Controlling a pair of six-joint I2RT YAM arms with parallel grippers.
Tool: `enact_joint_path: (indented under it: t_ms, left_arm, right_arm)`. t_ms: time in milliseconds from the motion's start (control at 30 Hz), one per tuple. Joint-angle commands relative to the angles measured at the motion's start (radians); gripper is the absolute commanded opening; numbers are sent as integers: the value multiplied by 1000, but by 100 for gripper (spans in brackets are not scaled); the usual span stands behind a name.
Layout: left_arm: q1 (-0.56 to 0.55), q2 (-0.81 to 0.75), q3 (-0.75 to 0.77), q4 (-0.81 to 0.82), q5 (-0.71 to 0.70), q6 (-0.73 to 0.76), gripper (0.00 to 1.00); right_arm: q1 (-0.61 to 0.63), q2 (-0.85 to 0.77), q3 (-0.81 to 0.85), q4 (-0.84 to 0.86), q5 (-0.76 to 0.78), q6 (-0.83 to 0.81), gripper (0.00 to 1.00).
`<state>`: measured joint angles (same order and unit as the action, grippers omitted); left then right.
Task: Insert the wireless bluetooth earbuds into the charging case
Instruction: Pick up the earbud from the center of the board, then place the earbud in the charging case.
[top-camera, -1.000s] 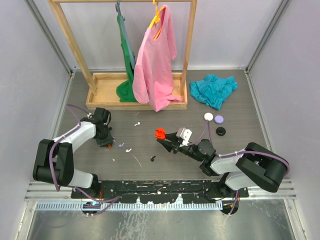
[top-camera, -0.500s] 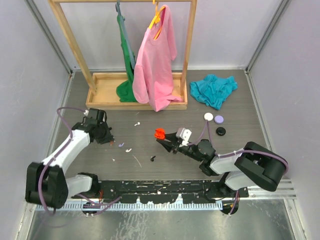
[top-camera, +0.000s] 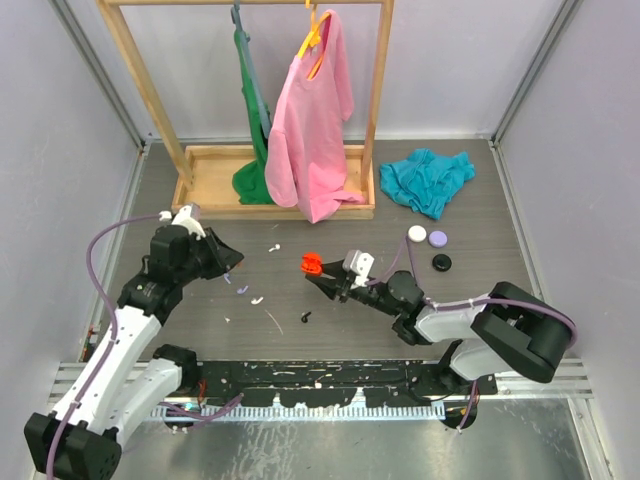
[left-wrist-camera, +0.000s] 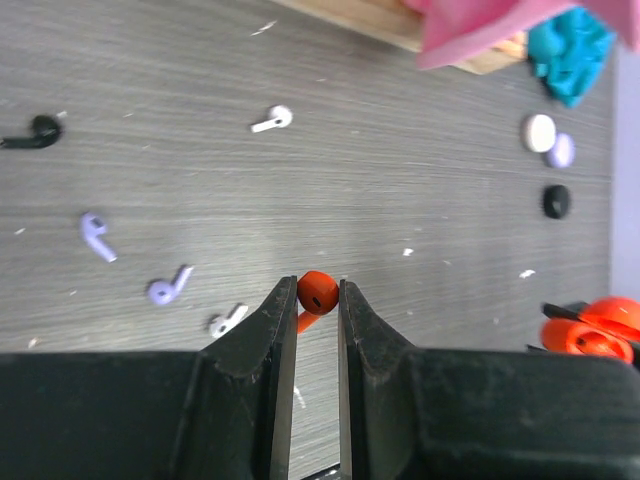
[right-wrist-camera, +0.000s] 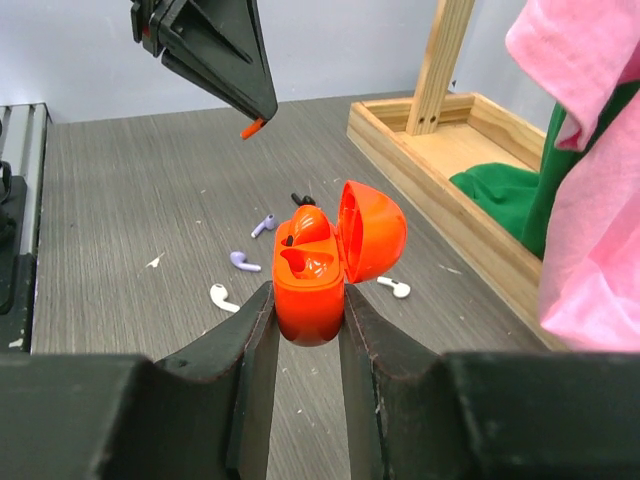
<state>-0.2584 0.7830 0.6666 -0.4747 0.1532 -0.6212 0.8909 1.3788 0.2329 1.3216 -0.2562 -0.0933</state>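
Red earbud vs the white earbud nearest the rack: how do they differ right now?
Hold: the red earbud is pinched in the left gripper, off the table; the white earbud lies loose on the table.
Pose: the red earbud's stem sticks out below the fingertips; the white earbud lies flat on its side.
Colour: red against white.
Shared: both are small stemmed buds, and both are outside the red charging case.

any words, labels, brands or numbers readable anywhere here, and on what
None: no text shows in any view on the red charging case, the red earbud, the pink shirt or the wooden rack.
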Motion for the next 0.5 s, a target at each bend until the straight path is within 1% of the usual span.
enact_joint_path:
  t_ms: [0,200,467]
  left_arm:
    - [-35,-57,-6,179,120,-33,10]
    - [-78,-134,-21,318,175,-64,10]
    - [-108,-165,-68,520,231,-158,10]
  right_arm:
    - [6,-55,71,-53,-15,-45,6]
    - [6,-54,108,-75,-10,-49,6]
    - [8,13,162,-14,-11,-35,6]
